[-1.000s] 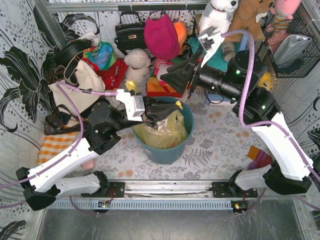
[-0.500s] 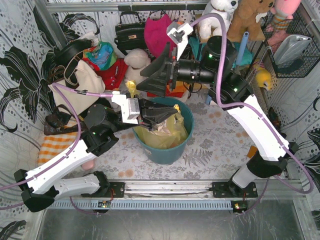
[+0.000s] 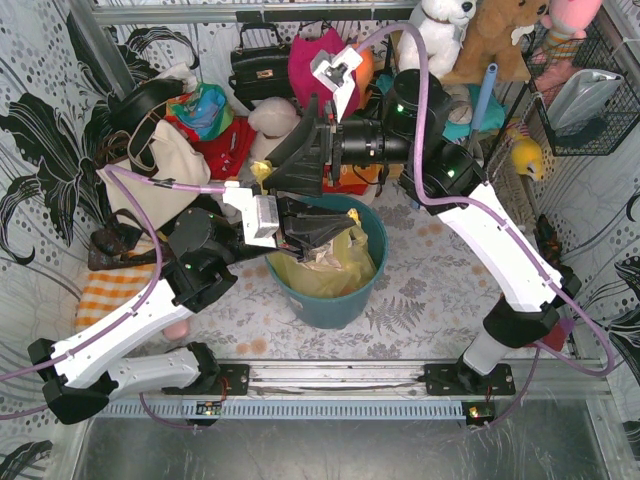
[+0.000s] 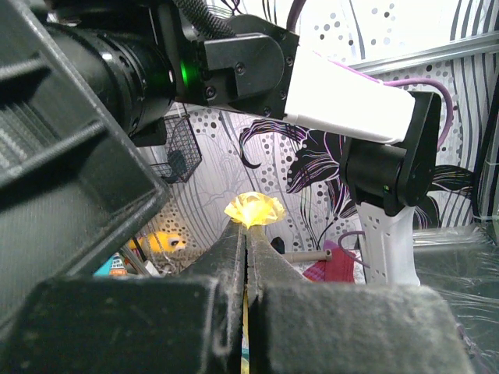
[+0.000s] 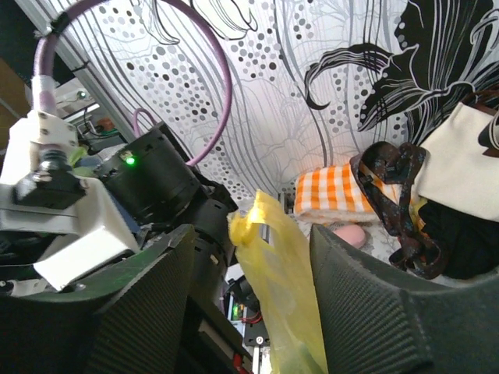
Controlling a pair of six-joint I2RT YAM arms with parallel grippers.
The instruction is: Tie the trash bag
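The yellow-green trash bag point(image 3: 335, 262) sits in the teal bin point(image 3: 335, 305), with crumpled white paper showing through. My left gripper point(image 3: 343, 228) reaches over the bin's rim and is shut on one pulled-up ear of the bag. In the left wrist view a yellow tuft point(image 4: 255, 209) sticks out past the closed tips of the left gripper point(image 4: 246, 231). My right gripper point(image 3: 274, 173) hovers at the bin's back left, open. In the right wrist view the bag's other ear point(image 5: 282, 288) stands between the spread fingers of the right gripper point(image 5: 251, 235), which do not touch it.
A cream tote bag point(image 3: 165, 165), a black handbag point(image 3: 262, 65), plush toys point(image 3: 275, 130) and a pink cap point(image 3: 322, 72) crowd the back. An orange checked cloth point(image 3: 112, 288) lies at the left. A wire basket point(image 3: 590, 90) hangs at the right wall.
My right arm has swung left across the back of the bin, and its open gripper now stands around the bag's left ear. My left gripper stayed almost in place, still holding its ear.
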